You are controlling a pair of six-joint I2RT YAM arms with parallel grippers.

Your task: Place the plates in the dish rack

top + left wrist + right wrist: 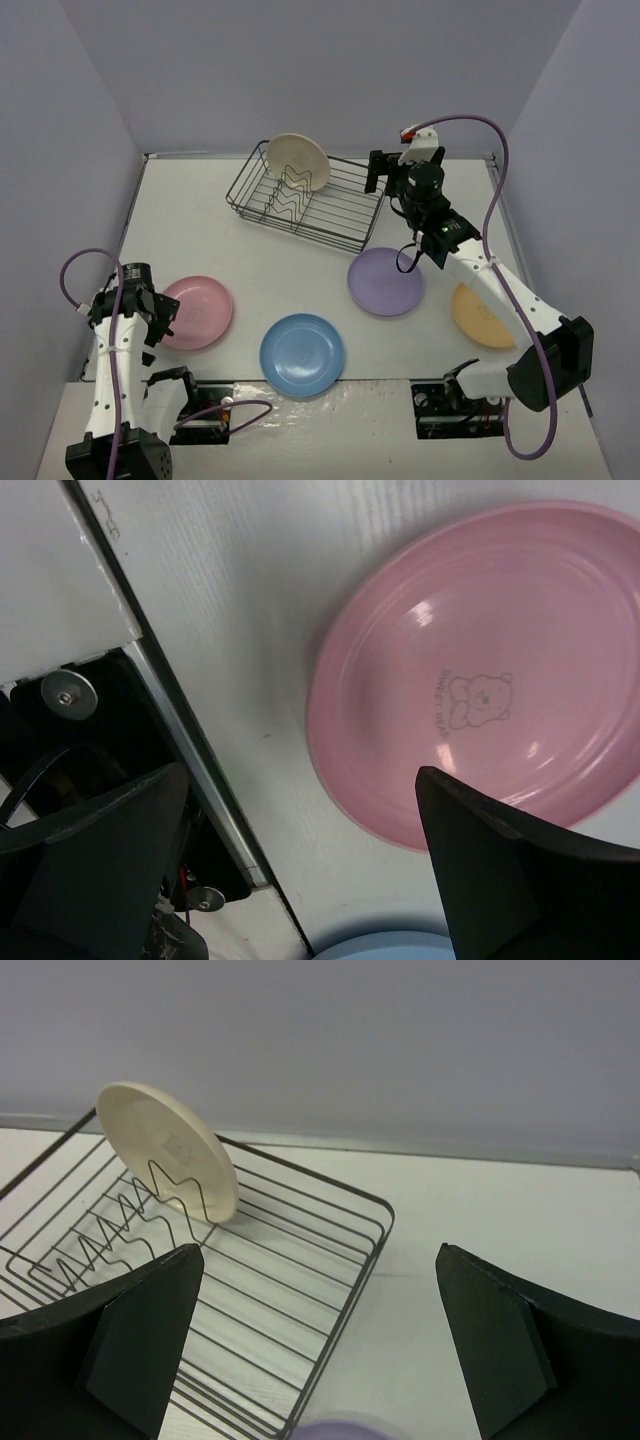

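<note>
Left of the right gripper, the dish rack holds a cream plate.

White table, matte, walled on three sides. Carries wire dish rack at far centre, sitting skewed. Also carries four plates lying flat, none touching: pink plate near left, blue plate at near edge, lilac plate just in front of rack's right corner, orange-yellow plate right, partly hidden.
</note>
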